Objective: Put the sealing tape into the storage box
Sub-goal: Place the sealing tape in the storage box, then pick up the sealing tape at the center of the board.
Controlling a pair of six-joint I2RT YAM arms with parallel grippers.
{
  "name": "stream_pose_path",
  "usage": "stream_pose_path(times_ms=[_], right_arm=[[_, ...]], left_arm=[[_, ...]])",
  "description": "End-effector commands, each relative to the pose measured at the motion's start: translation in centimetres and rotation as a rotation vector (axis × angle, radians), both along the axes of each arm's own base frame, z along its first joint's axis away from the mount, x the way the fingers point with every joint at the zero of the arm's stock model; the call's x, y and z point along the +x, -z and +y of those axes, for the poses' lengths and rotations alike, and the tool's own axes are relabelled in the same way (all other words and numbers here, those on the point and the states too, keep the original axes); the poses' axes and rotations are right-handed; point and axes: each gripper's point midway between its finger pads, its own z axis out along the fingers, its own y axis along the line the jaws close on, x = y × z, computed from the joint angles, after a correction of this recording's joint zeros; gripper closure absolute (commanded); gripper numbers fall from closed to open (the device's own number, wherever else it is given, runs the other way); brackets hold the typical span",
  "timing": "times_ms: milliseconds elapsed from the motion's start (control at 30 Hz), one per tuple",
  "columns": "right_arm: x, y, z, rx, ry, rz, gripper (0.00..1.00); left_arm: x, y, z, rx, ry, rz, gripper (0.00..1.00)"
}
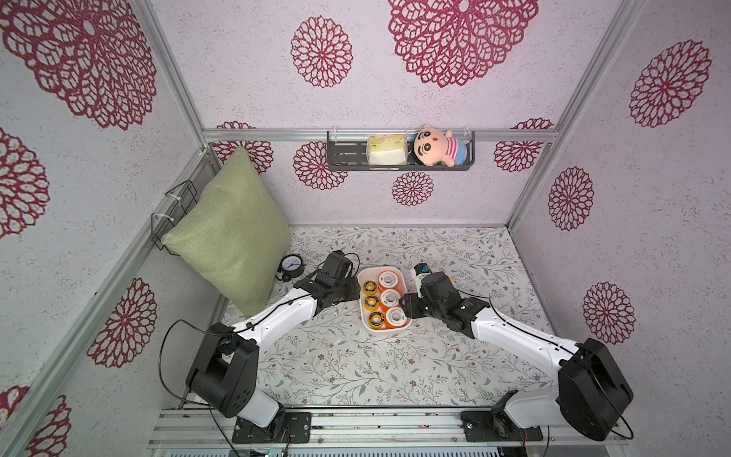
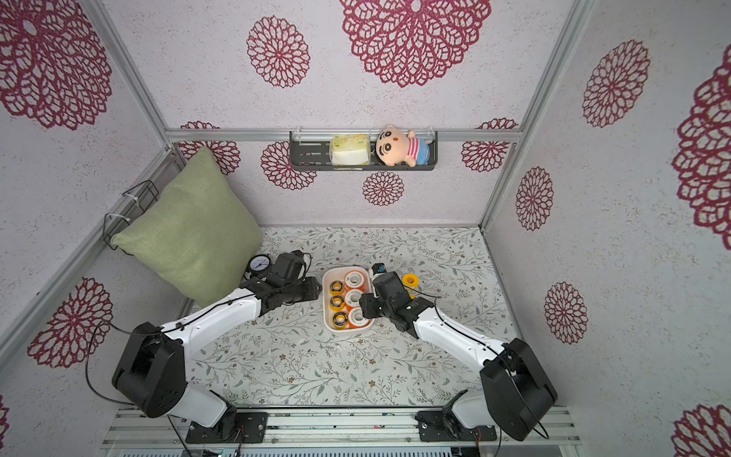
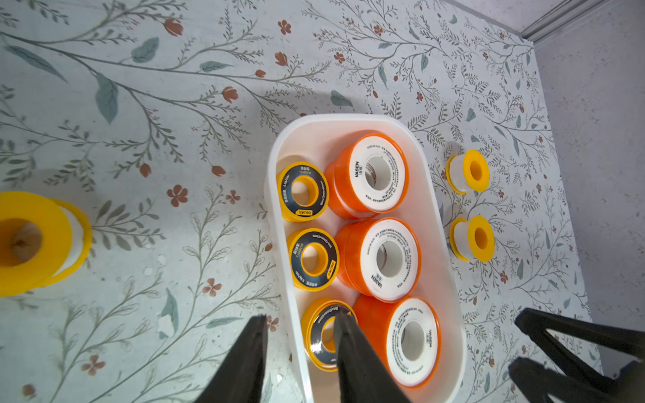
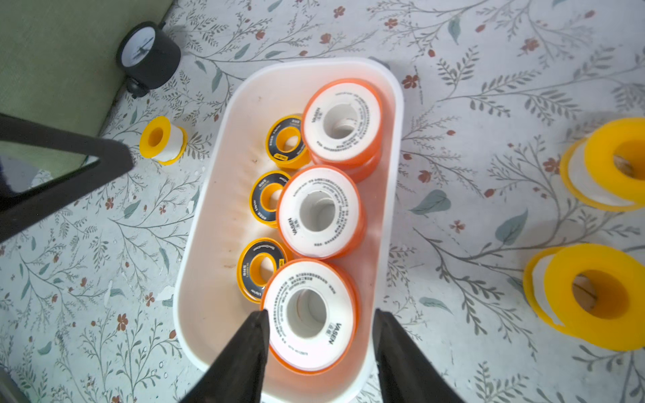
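Below rosette-papered walls point(image 1: 356, 79), floral tabletop point(image 1: 356, 368), box point(image 1: 368, 275)

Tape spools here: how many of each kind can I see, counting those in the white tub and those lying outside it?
Orange spools with white faces, top layer in the white tub: 3 (more may lie beneath)
Yellow spools with black faces, in the tub: 3
Plain yellow spools, on the table: 3
Total in sight: 9

A green cushion point(image 1: 233, 233) leans beside a gauge point(image 1: 292, 264) (white dial); doll point(image 1: 433, 146) on shelf point(image 1: 348, 152).
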Motion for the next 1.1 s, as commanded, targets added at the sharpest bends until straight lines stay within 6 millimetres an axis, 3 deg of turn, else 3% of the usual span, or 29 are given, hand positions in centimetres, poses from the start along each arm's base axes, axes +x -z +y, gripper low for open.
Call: stream_pose_path(times_ms=[0, 400, 600, 767, 1000, 1067], right_arm=[[0.7, -1.3, -0.6, 0.095, 0.035, -0.016, 0.48], [0.8, 1.1, -1.9, 0.159, 0.037, 0.032, 0.56], [0.8, 1.7, -1.7, 0.161, 0.024, 0.046, 0.56], [0.8, 2.2, -1.6, 0.159, 0.018, 0.058, 0.56], [0.9, 2.8, -1.4, 0.160, 0.014, 0.074, 0.56], [1.1, 2.8, -1.2, 0.159, 0.009, 0.076, 0.56]], left_arm=[[-0.3, -0.2, 2.3, 0.071, -0.055, -0.024, 0.61], [-1.3, -0.6, 8.5, 0.196, -0.205, -0.045, 0.56], [-0.8, 1.3, 12.1, 0.255, -0.269, 0.027, 0.48], [0.3, 3.4, 13.0, 0.291, -0.262, 0.088, 0.40], [1.8, 5.7, 14.0, 0.339, -0.265, 0.148, 0.17], [2.4, 6.3, 13.9, 0.335, -0.249, 0.164, 0.15]])
